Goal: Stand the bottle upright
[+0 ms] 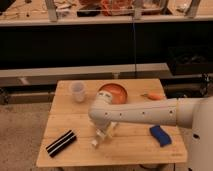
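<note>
My jaws hang low over the front middle of the counter (pixel 131 146), right at the bottle (pixel 96 142), which leans tilted beneath them. They do not clasp it. Its label is unreadable.

Cup (pixel 77 91): rear left corner of table (pixel 130 146).
Bowl (pixel 113 93): rear edge, right of cup.
Sponge (pixel 159 135): front right corner.
Gripper (pixel 106 131): positioned at bottle (pixel 95 142), front middle.
</note>
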